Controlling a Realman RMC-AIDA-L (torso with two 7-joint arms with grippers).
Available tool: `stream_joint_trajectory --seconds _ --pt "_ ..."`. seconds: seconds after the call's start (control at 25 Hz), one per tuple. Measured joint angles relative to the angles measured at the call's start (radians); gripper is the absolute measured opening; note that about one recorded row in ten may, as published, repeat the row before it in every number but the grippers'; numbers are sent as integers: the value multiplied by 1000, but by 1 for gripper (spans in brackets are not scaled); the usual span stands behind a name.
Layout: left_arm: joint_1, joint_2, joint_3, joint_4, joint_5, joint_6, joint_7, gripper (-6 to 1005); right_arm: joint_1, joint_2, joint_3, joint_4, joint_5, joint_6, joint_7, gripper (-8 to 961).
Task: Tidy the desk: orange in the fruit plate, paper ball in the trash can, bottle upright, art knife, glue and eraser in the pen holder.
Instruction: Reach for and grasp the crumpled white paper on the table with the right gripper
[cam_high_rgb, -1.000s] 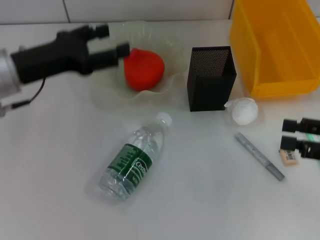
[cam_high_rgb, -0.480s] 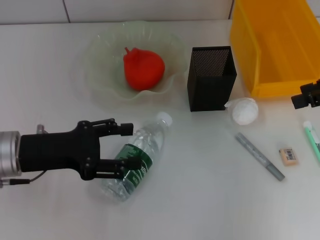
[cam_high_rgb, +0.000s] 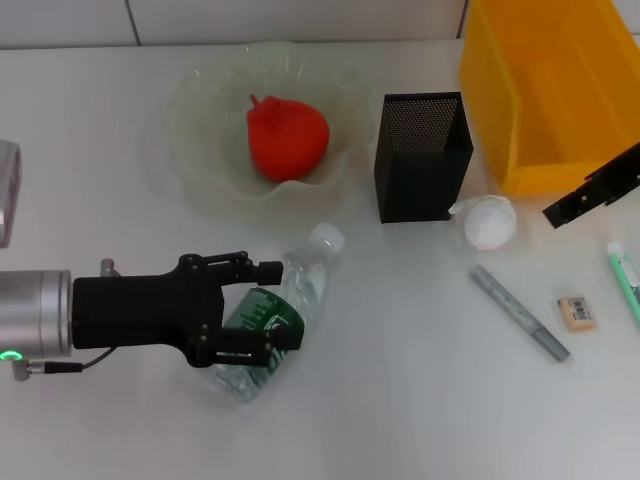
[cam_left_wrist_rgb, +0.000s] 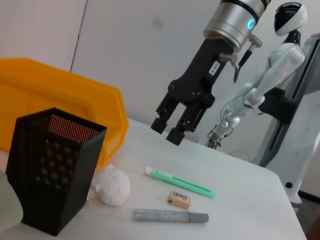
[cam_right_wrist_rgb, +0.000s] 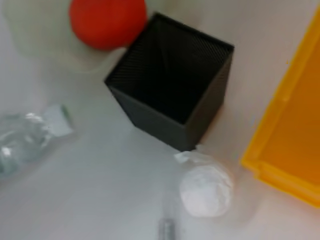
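While the bottle (cam_high_rgb: 268, 320) lies lower centre on the desk (cam_high_rgb: 400, 400), cap toward upper right, left end effector (cam_high_rgb: 270, 310) hovers above it w/ fingers wide. Right end effector (cam_left_wrist_rgb: 171, 127) up at right edge, fingers part open.

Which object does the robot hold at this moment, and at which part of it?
The left gripper hovers above the lying bottle at its green label, not holding it. The right gripper hangs above the table, holding nothing.

black left gripper (cam_high_rgb: 262, 312) on a silver wrist with green light; right gripper (cam_left_wrist_rgb: 172, 129) black too
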Motion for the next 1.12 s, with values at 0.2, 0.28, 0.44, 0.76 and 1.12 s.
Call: stream_joint_trajectory --seconds 0.2,0.28,0.44,0.76,1.12 --pt "-8 -1 -1 -12 24 -8 4 842 -73 -2 -170 25 13 149 141 671" --pt "-8 0 -2 -15 27 -12 6 842 -84 -1 -183 25 23 167 152 671" --pt "-16 0 0 -24 35 -33 10 841 -125 -1 -259 43 88 254 194 671" --pt "-37 0 0 -27 62 -35 10 840 -148 0 -349 91 101 378 236 672" --pt "-52 -2 1 -44 66 -39 5 838 -121 -3 -366 173 104 472 235 671"
